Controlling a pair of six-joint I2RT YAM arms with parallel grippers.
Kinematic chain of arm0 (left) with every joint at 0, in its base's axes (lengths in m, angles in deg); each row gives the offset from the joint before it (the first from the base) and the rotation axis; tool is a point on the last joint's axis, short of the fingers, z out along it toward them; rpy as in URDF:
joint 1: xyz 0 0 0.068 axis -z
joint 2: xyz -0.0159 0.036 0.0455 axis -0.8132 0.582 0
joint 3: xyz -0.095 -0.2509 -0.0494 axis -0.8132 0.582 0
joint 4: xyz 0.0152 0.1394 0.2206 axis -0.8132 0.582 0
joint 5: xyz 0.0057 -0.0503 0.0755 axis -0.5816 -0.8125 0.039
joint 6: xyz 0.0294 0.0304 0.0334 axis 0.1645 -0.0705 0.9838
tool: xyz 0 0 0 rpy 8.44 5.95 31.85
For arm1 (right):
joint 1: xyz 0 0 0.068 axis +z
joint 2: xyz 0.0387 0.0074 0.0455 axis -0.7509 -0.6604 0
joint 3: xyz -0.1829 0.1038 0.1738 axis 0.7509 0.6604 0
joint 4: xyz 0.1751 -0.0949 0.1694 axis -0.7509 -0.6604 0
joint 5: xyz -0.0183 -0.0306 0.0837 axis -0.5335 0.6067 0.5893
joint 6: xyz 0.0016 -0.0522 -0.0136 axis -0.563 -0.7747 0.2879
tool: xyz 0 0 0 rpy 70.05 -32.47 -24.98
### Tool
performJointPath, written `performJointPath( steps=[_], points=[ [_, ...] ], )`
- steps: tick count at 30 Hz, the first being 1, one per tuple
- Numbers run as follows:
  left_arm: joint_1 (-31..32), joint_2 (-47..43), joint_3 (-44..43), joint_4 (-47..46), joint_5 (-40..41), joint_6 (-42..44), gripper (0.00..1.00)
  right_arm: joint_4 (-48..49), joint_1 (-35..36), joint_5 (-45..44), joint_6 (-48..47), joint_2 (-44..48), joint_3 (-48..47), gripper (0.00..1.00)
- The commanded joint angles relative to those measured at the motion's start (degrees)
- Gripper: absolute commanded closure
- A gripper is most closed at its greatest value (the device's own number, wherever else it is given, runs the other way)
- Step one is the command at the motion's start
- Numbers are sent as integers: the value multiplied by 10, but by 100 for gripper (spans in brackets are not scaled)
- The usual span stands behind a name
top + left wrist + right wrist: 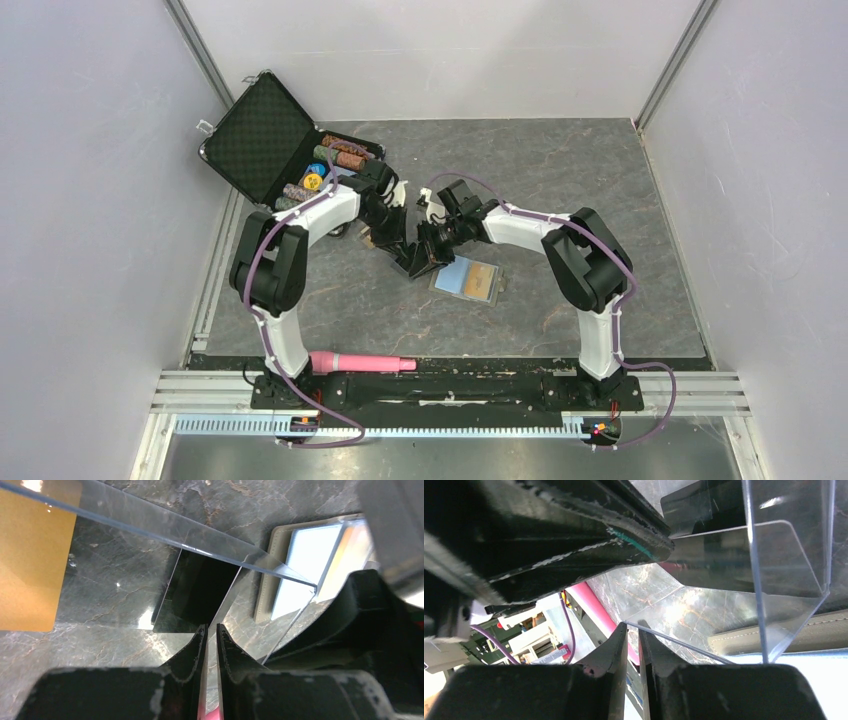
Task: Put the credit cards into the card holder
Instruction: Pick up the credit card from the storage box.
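Note:
The card holder [455,277] lies open on the table, light blue inside, with an orange-gold card [482,280] on its right half. Both grippers meet just left of it. My left gripper [405,262] is shut on a clear plastic card [30,555], held edge-on between its fingertips [210,630]. My right gripper [428,250] pinches a clear corner of the same card [724,615] at its fingertips [633,627]. A glossy black card [200,590] lies on the table behind the held one and shows dark in the right wrist view [724,555]. The holder also shows in both wrist views [265,575] [774,632].
An open black case of poker chips [265,135] stands at the back left, close to the left arm. A pink cylinder [362,362] lies by the arm bases and shows in the right wrist view [594,605]. Grey walls close in the table's sides.

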Motion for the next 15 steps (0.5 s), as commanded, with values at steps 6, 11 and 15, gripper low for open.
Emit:
performJointPath(
  steps=[6, 11, 15],
  points=[
    [18, -19, 5, -6, -69, -6, 82, 34, 7, -40, -15, 3, -8, 85],
    [18, -11, 7, 4, -75, 13, 82, 33, 6, -40, -16, 3, -9, 84],
    [18, 1, 6, 14, -67, 27, 80, 33, 6, -40, -15, 2, -11, 85]
  ],
)
